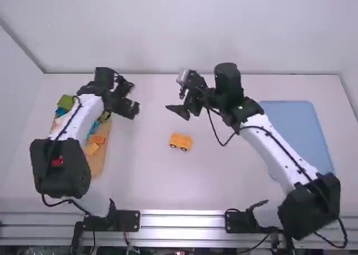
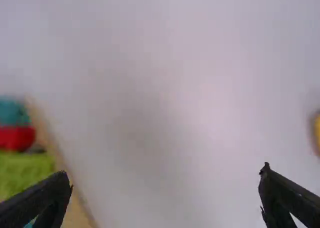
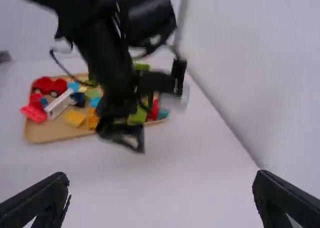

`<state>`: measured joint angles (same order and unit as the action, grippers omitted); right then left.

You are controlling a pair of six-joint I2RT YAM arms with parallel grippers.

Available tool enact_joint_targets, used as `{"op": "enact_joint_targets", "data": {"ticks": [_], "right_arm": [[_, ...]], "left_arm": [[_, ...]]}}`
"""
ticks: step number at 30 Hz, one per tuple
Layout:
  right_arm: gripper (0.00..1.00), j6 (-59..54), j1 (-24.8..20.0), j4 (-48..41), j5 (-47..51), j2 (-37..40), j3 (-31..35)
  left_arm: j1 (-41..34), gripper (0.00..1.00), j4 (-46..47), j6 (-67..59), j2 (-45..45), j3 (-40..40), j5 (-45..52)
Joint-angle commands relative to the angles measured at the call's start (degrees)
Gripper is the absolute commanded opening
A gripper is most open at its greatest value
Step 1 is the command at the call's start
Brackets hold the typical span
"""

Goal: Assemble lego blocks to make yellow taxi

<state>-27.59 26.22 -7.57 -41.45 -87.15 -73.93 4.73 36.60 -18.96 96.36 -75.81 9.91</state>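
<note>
Left gripper (image 1: 133, 99) stands open over the table beside the block tray; in the left wrist view the left gripper (image 2: 166, 180) has nothing between its fingers. Right gripper (image 1: 174, 93), also open and holding nothing, is beyond the small yellow-orange car (image 1: 180, 141) on the mid-table; the right wrist view has the right gripper (image 3: 162, 180) too. Dark wheels show on the car's near side. A yellow edge (image 2: 317, 130) appears at the left wrist view's right side. On the tray are an orange block (image 1: 97, 138) and a yellow block (image 3: 75, 118).
The wooden tray (image 1: 98, 164) at the left holds several coloured blocks and a red car (image 3: 50, 86), partly covered by the left arm. A blue mat (image 1: 299, 126) lies at the right, partly under the right arm. A white wall (image 1: 168, 31) stands behind the table.
</note>
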Motion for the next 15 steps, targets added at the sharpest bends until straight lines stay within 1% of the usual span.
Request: {"op": "enact_joint_targets", "data": {"ticks": [1, 3, 4, 6, 7, 11, 15], "right_arm": [[0.98, -5.3, 1.6, -3.2, -0.7, -5.3, -7.4], [0.98, -6.7, 2.8, -7.0, -0.8, -10.5, -13.3], [0.98, -6.7, 2.8, -7.0, -0.8, -10.5, -13.3], [0.98, -8.8, 4.0, -10.8, -0.8, -15.1, -18.5], [0.98, -9.3, 4.4, -11.8, -0.7, -16.3, -19.8], [0.98, -11.8, 6.2, -14.2, -1.0, -19.8, -23.9], [0.98, -11.9, 7.6, -14.1, -1.0, -20.9, -25.2]], "left_arm": [[5.9, 0.99, 0.6, 16.3, -2.6, -0.8, 1.2], [11.3, 0.99, 1.0, 23.5, -2.8, -0.8, 1.2], [11.3, 0.99, 1.0, 23.5, -2.8, -0.8, 1.2], [16.8, 0.99, 2.2, 30.1, -2.8, -0.8, 1.2], [18.4, 0.99, 2.6, 31.7, -2.8, -0.8, 1.2], [24.5, 0.99, 3.8, 38.0, -2.8, -0.8, 1.2], [29.4, 0.99, 4.5, 42.0, -2.8, -0.8, 1.2]]}}
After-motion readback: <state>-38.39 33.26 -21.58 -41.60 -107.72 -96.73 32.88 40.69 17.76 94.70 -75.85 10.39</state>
